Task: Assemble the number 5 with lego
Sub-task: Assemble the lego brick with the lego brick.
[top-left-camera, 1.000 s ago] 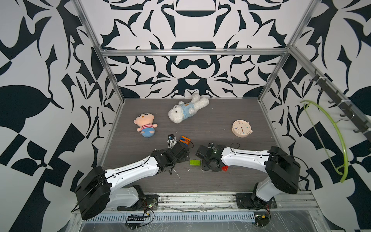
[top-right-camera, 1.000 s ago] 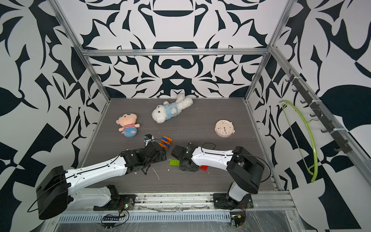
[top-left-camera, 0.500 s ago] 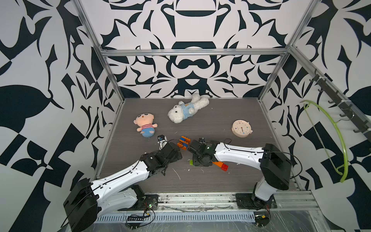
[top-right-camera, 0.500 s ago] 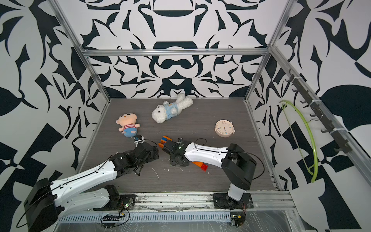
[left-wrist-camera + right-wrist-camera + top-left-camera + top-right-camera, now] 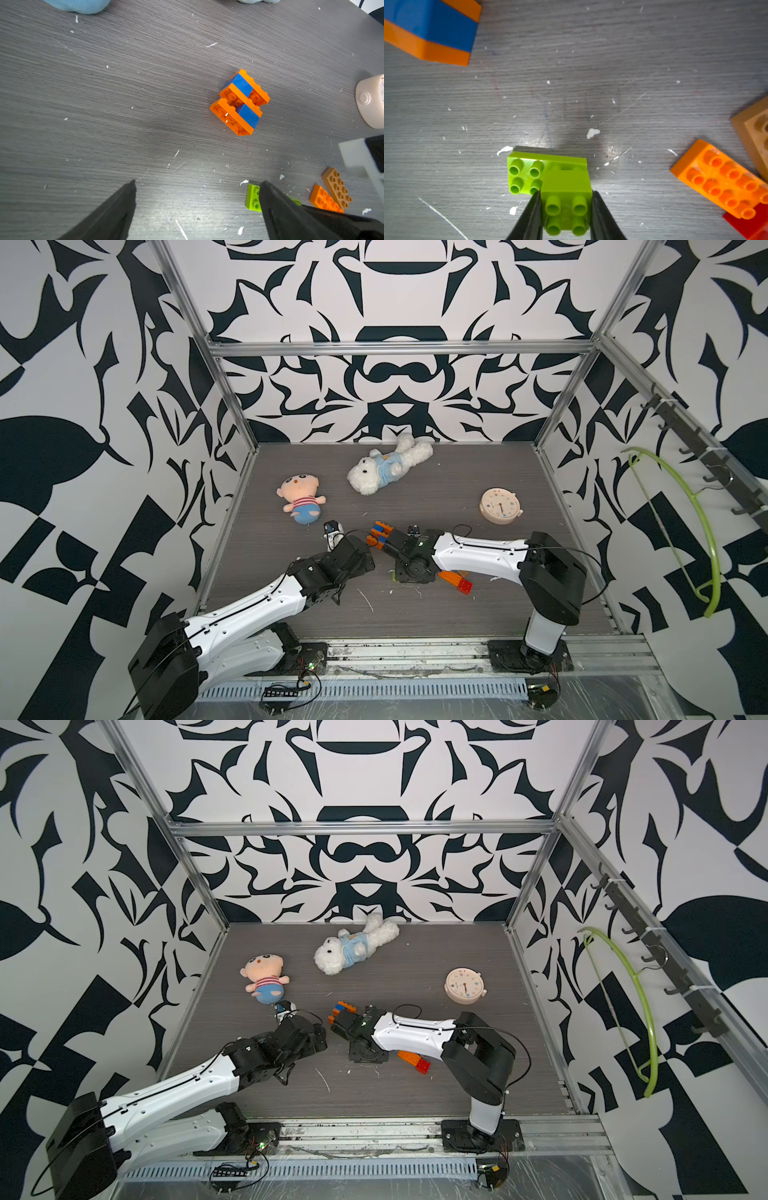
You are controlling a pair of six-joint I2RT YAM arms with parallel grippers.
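- The right pincer (image 5: pixel 565 192) is clamped on the sides of a small lime-green square studded brick (image 5: pixel 566 182), which sits on one half of a lime-green rectangular brick (image 5: pixel 525 172) lying flat on the grey wood-grain counter (image 5: pixel 612 62); the side grip leaves the studs free, probably to seat or lift the pair
- The left pincer (image 5: pixel 198 184) stands wide apart and empty near that green pair, probably ready to brace it
- The orange-and-blue joined brick cluster (image 5: pixel 240 102) lies apart from both pincers; a loose orange rectangular brick (image 5: pixel 720 178), a tan brick (image 5: pixel 753 128) and a red brick (image 5: pixel 749 226) lie together nearby
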